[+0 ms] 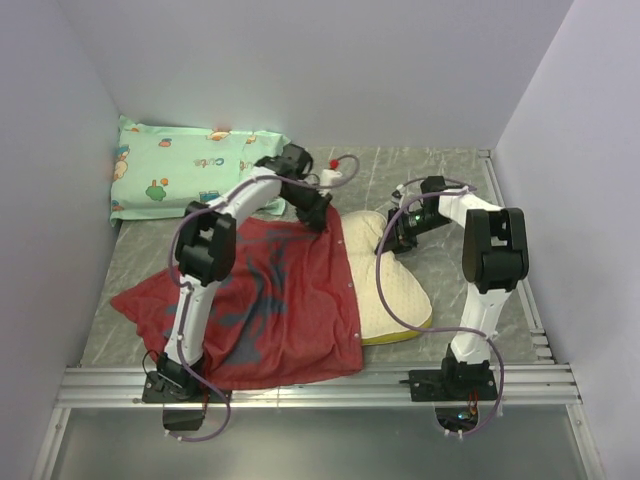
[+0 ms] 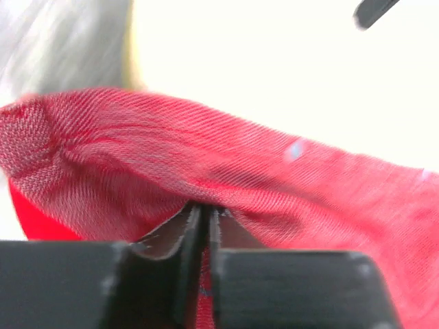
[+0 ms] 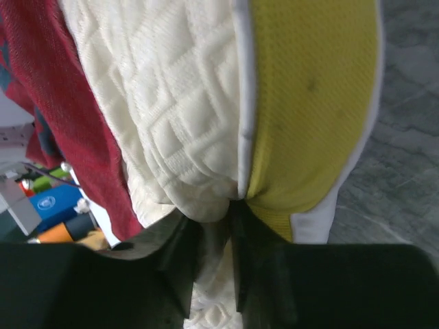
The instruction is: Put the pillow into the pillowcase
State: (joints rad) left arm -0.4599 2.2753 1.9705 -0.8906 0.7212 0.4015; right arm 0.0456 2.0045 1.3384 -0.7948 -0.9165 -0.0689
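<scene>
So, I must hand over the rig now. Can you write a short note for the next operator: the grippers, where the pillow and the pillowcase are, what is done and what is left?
Left gripper: shut on the pillowcase, pinching the fabric at its far right corner.
Right gripper: shut on the pillow, at the seam beside its yellow band.
Positions: the pillowcase is spread on the table, dull red side up. The pillow lies along its right edge, partly inside.
Done: both things are gripped.
Left: open the case mouth and push the pillow fully in.
</scene>
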